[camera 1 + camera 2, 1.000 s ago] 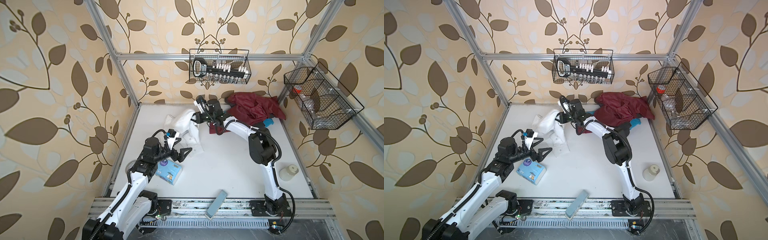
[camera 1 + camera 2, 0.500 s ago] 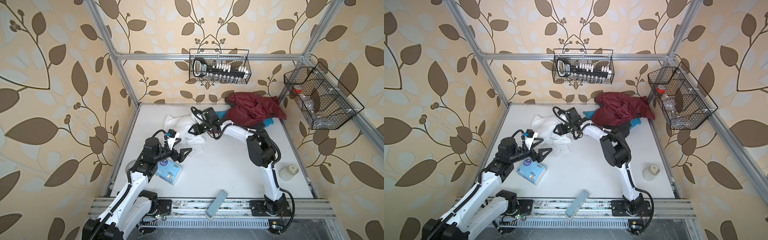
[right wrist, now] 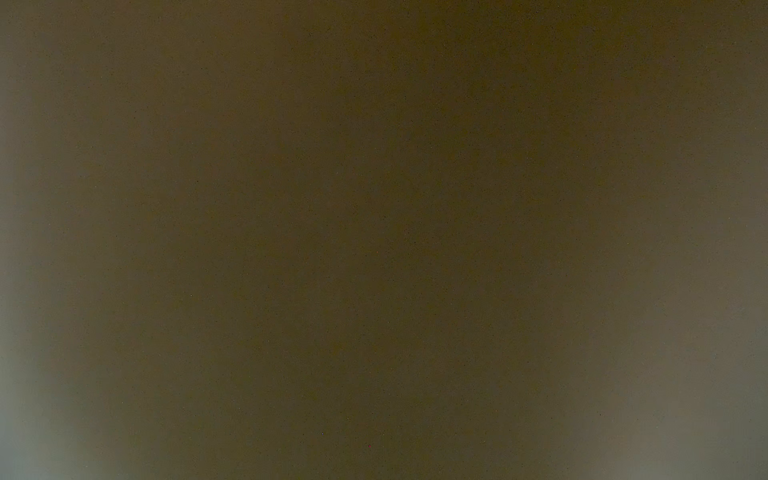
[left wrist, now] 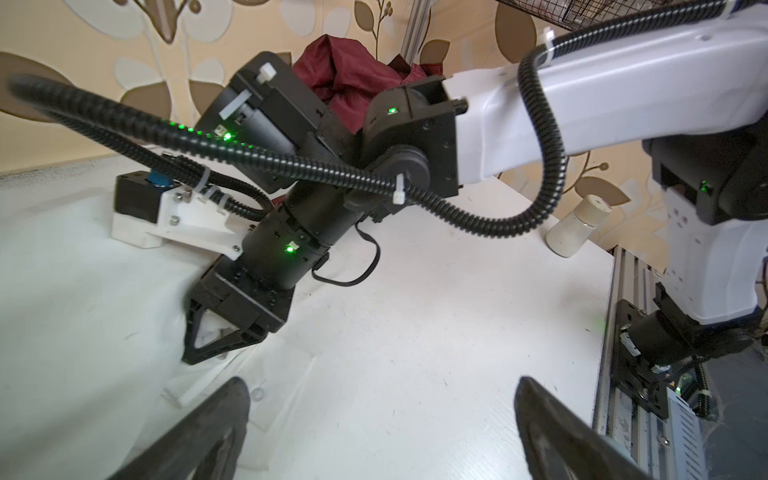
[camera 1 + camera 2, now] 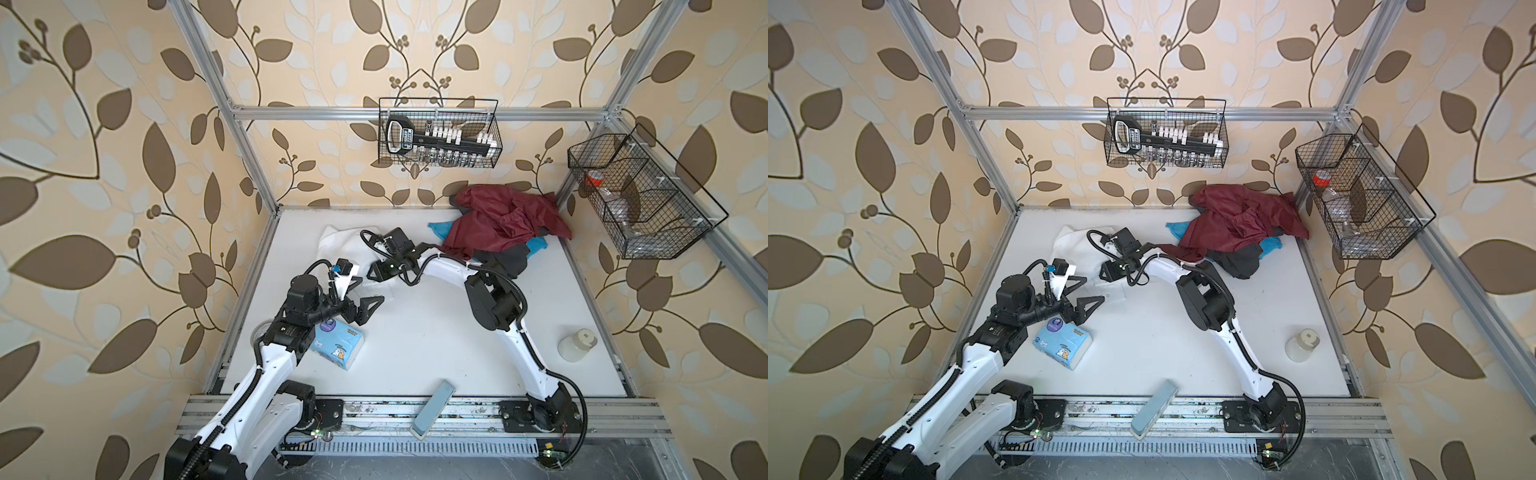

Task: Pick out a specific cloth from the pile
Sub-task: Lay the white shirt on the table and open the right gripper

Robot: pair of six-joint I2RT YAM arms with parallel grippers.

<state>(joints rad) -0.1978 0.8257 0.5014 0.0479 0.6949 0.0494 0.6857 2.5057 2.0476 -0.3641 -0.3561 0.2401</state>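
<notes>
A: Where is the shirt (image 5: 340, 245)?

B: Upper left of centre in both top views, flat on the surface (image 5: 415, 340). It is white on white, so the edges are faint. The pile (image 5: 503, 228) sits in the upper right corner. The right arm crosses the gap between them, so I cannot rule out contact there.

A: Long axis?

B: Judged diagonal, from upper left down toward frame centre. The lower end shows a buttoned edge in the left wrist view.

A: End effector states?

B: The right end effector (image 5: 374, 272) is tipped down onto the shirt's lower half, fingertips touching fabric. I cannot tell whether it is clamped on a fold. The left wrist view shows it side-on, and the right wrist view is a dark blur. The left end effector (image 5: 368, 294) has its jaws spread wide and holds nothing. It sits low over the surface, just below and left of the right one.

A: Which arm is nearer?

B: The right arm, already in contact. The left is just beside the shirt's lower end, with most of the fabric up and left of it.

A: What does the next move turn on?

B: My judgement is that it turns on that diagonal. Most of the shirt lies up and left of both end effectors, on the side away from the pile. Any grip should take the lower end.
</notes>
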